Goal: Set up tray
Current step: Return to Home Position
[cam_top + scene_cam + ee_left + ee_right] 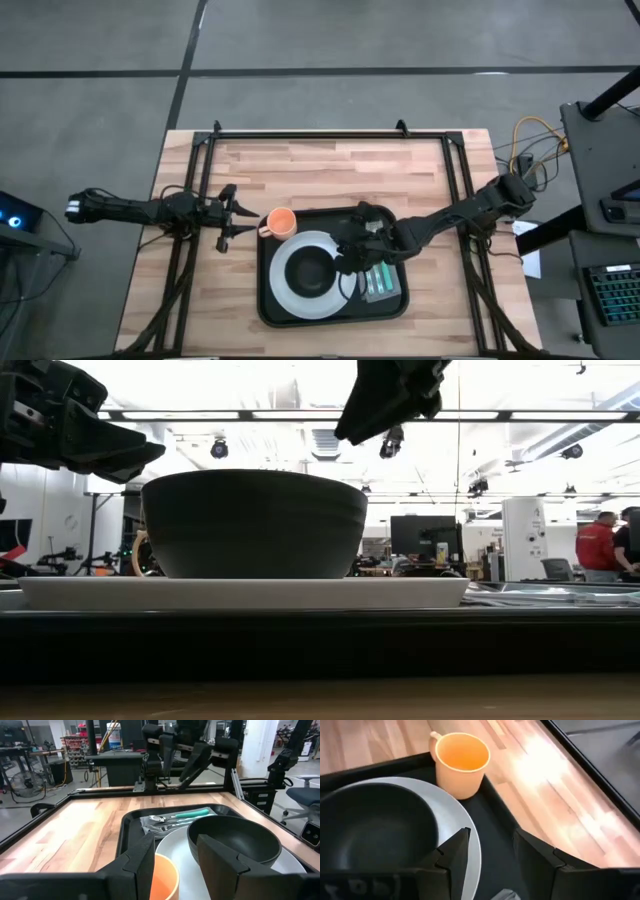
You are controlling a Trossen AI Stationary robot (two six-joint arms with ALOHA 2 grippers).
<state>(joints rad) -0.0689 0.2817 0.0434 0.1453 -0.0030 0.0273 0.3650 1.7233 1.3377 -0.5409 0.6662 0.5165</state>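
Observation:
The black tray (272,300) lies at the table's middle. On it a white plate (285,290) carries a dark bowl (311,271). Cutlery with teal handles (380,283) lies on a grey napkin at the tray's right side. An orange cup (282,222) stands upright on its base in the tray's far left corner (462,762). My left gripper (240,218) is open just left of the cup, whose rim (165,875) shows between its fingers; I see no touch. My right gripper (350,252) is open and empty above the tray, beside the bowl (375,830).
Bare wooden table top (330,170) lies far of the tray and on both sides of it. A dark metal frame (320,134) runs along the table's far edge and down both sides. People stand in the room beyond the table (600,545).

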